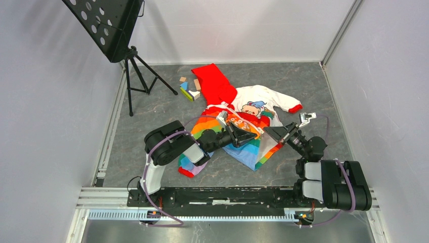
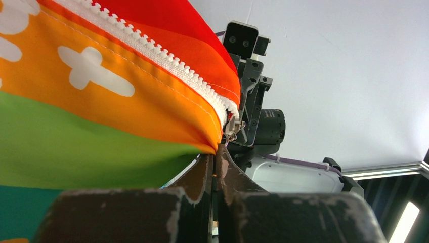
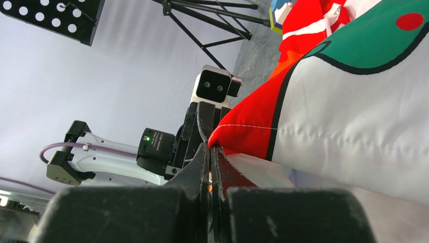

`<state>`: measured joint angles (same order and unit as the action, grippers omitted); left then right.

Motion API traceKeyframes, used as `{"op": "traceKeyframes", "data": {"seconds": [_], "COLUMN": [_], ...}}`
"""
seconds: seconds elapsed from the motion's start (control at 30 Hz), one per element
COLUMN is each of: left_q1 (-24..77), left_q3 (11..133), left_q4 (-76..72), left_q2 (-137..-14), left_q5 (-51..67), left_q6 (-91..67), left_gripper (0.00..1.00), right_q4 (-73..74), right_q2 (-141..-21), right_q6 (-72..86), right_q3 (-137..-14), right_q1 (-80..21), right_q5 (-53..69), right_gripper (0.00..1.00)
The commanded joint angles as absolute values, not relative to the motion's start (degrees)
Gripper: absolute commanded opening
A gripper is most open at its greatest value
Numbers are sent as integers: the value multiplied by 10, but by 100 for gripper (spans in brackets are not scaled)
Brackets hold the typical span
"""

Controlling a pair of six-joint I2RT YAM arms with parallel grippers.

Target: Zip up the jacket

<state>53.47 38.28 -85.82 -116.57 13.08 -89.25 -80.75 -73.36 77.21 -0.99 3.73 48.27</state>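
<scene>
The jacket (image 1: 243, 114) lies mid-table, with its red hood (image 1: 215, 83) at the far side, a white panel with a cartoon bear (image 1: 253, 107) and a rainbow-striped front. My left gripper (image 1: 252, 135) is shut on the orange fabric (image 2: 126, 109) at the end of the white zipper (image 2: 152, 50). The metal slider (image 2: 232, 124) sits just above its fingertips (image 2: 207, 167). My right gripper (image 1: 269, 131) faces it from the right and is shut on a red fabric edge (image 3: 243, 134) of the jacket, beside the white panel (image 3: 354, 131). The two grippers nearly meet.
A black music stand (image 1: 109, 25) on a tripod (image 1: 139, 76) stands at the far left. Several small coloured blocks (image 1: 189, 88) lie beside the hood. Grey walls enclose the table on the left, back and right.
</scene>
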Motion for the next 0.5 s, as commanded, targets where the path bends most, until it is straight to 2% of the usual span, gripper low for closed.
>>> {"op": "traceKeyframes", "data": {"seconds": [0.0, 0.1, 0.3, 0.47], "left_q1": [535, 526, 503, 499], "left_q3": [387, 375, 355, 357], "left_q4": [-891, -892, -891, -891], "left_q2": [-1162, -1153, -1121, -1104], "left_q5": [148, 151, 177, 186], "left_q6": [-917, -917, -925, -926], "left_gripper": [2, 2, 2, 2], "right_q4": [-900, -888, -727, -764], "right_q2": [-751, -747, -700, -687], "right_q6": [782, 767, 666, 707], "right_q3": [19, 10, -21, -9], "right_q1": [34, 35, 40, 40], "right_q5": [510, 531, 583, 584], "right_gripper": [0, 1, 0, 0]}}
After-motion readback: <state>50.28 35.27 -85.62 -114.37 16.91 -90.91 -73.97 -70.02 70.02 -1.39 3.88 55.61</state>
